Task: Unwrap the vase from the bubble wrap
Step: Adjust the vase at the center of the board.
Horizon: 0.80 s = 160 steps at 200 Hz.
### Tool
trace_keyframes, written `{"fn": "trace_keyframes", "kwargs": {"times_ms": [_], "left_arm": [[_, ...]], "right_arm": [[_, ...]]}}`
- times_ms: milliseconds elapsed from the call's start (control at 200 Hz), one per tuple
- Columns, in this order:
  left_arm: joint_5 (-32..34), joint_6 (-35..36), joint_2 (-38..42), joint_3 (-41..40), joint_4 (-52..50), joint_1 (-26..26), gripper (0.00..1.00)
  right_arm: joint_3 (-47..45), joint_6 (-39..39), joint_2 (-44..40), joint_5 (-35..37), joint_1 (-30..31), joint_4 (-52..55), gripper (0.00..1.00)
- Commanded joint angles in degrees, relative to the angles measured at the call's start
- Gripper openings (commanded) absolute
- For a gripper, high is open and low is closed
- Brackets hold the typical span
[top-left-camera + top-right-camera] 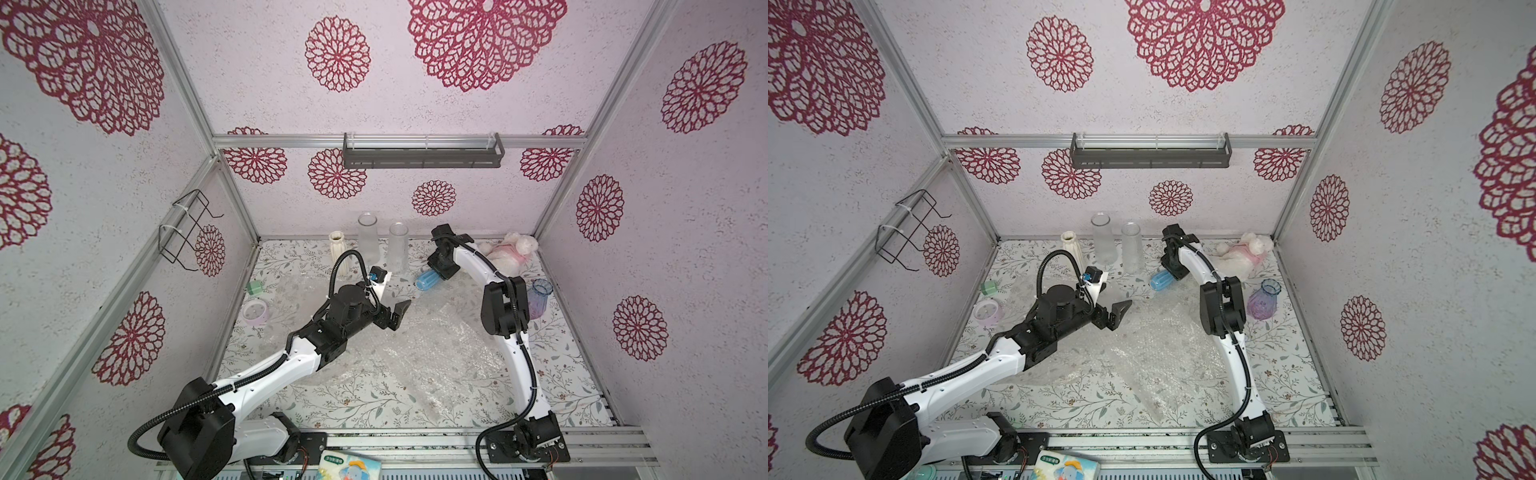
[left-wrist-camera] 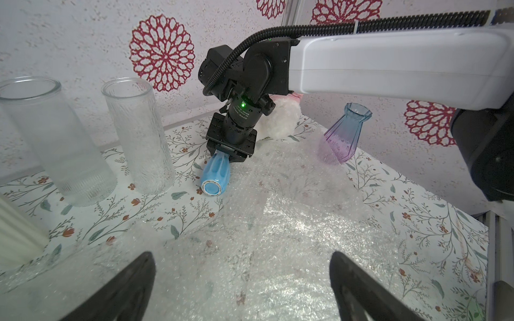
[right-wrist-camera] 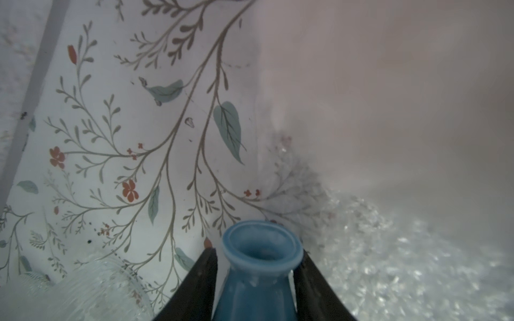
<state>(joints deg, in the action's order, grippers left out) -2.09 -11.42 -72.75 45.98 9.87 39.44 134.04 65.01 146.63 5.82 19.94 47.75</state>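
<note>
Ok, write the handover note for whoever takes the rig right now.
Left gripper: open, empty, above the bubble wrap.
Right gripper: jaws either side of the neck of the blue vase; firm grip not clear.
Vase: bare, on its side at the wrap's far edge.
Wrap: spread flat on the table.
Done: vase is out of the wrap.
Left: probably stand it upright, clear of the wrap.

Pale walls [image 1: 395, 104] with red flower prints; dark shelf [image 1: 422, 160] at twelve o'clock, wire rack [image 1: 187, 230] at ten; floral tabletop [image 1: 374, 403].
</note>
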Motion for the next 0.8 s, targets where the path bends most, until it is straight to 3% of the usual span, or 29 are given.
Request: {"fn": "trace_keyframes", "kwargs": {"times_ms": [0, 125, 255, 415, 650, 796], "left_arm": [[-0.3, -0.9, 0.6, -0.5, 2.0, -0.1, 0.99], [-0.7, -1.1, 0.7, -0.5, 2.1, -0.1, 0.99], [-0.3, -1.0, 1.1, -0.4, 1.9, -0.2, 0.99], [1.2, -1.4, 1.5, -0.4, 2.2, -0.1, 0.99], [2.5, -2.4, 1.6, -1.2, 3.2, -0.1, 0.99], [3.7, -3.1, 2.3, -2.4, 3.8, -0.2, 0.99]], "right_arm": [[0.9, -1.0, 1.5, -0.5, 0.3, 2.6, 0.48], [0.9, -1.7, 2.8, -1.8, 0.3, 2.0, 0.49], [0.9, -4.2, 1.7, -2.0, 0.8, 0.3, 0.44], [0.9, -10.1, -3.5, 1.9, 2.5, -3.1, 0.32], [-0.1, -20.5, -9.8, 10.6, 6.4, -3.9, 0.28], [-7.8, -23.2, -15.4, 13.6, 8.8, -8.2, 0.27]]}}
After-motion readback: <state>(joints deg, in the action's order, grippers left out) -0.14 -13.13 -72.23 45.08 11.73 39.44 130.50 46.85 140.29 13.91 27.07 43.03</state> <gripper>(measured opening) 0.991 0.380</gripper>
